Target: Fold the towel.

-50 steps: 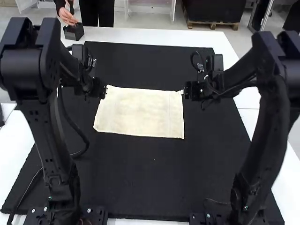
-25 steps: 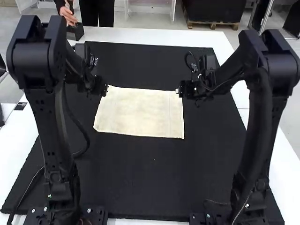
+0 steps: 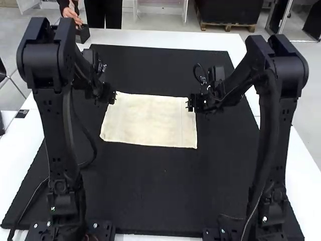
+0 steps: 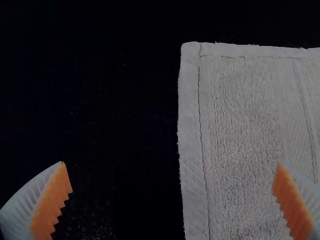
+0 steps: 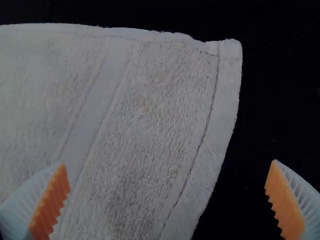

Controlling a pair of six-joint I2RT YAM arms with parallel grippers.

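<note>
A cream towel (image 3: 150,120) lies flat as a rectangle on the black mat. At its far left corner is my left gripper (image 3: 111,97); my right gripper (image 3: 190,104) is over the far right corner. In the left wrist view the left gripper (image 4: 172,187) stands open, one finger to each side of the hemmed edge of the towel (image 4: 250,130). The right wrist view has the right gripper (image 5: 167,185) open too, its fingers apart above the towel (image 5: 145,115) and the mat beside its edge.
The black mat (image 3: 150,196) covers most of the white table (image 3: 165,37). Beyond the mat, a person's hand (image 3: 70,14) is by a small dark box (image 3: 83,33) at the table's far left edge.
My right gripper has moved left, from beside the towel's far right corner to over it. The left arm has shifted slightly right, its gripper staying at the far left corner. The towel lies unchanged.
</note>
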